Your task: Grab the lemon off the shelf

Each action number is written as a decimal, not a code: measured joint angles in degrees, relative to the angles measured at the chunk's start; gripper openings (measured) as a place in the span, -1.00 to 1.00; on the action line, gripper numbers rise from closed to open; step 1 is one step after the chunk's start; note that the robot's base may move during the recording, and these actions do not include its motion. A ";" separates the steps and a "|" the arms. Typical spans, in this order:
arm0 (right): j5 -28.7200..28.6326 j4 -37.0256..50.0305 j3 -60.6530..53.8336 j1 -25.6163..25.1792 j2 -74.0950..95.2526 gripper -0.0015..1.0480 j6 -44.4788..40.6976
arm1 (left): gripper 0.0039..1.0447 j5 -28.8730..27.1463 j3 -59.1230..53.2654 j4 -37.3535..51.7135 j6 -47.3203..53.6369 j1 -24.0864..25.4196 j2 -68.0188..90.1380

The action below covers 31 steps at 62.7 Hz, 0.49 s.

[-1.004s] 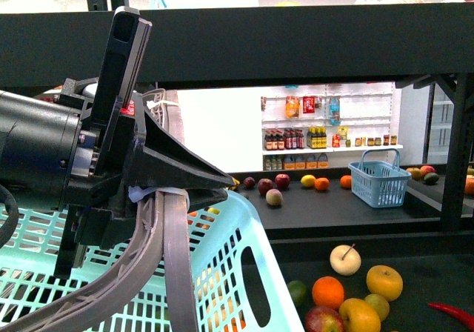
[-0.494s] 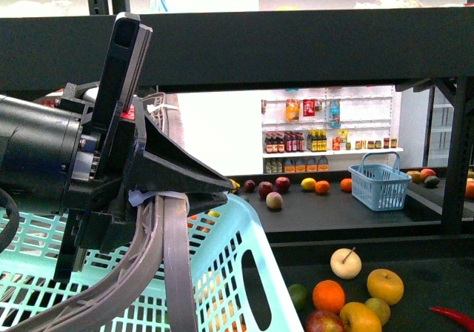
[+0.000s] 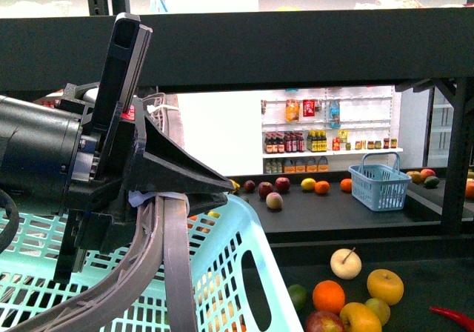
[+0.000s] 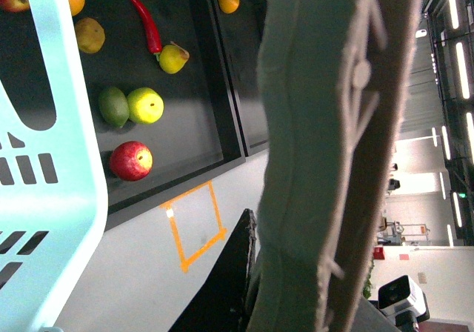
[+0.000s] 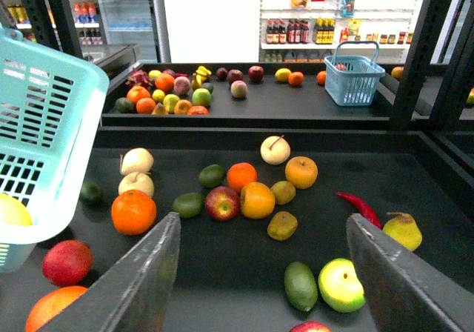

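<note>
Right now the left hand (image 3: 159, 193) is clamped on the grey handle (image 3: 175, 273) of the teal basket (image 3: 241, 247), which hangs in front of the shelf (image 3: 311, 50). In the left wrist view the handle fills most of the frame, with the fruit tier beyond it.

The right hand (image 5: 264, 224) is spread wide with nothing between its fingers (image 5: 148, 280). It hovers over the lower tier's loose fruit: apples, oranges, a lime (image 5: 301, 286) and a red chili (image 5: 360, 207).

It is hard to say for sure which fruit is the lemon (image 5: 282, 74). The likeliest is the small yellow one on the rear tier, just beside an orange fruit (image 5: 296, 78), near the small blue basket (image 5: 354, 80) and well apart from both hands.
</note>
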 joint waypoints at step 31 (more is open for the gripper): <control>0.00 -0.02 0.00 0.00 -0.02 0.95 0.00 | -0.84 -9.81 -5.86 30.69 -20.48 4.61 2.32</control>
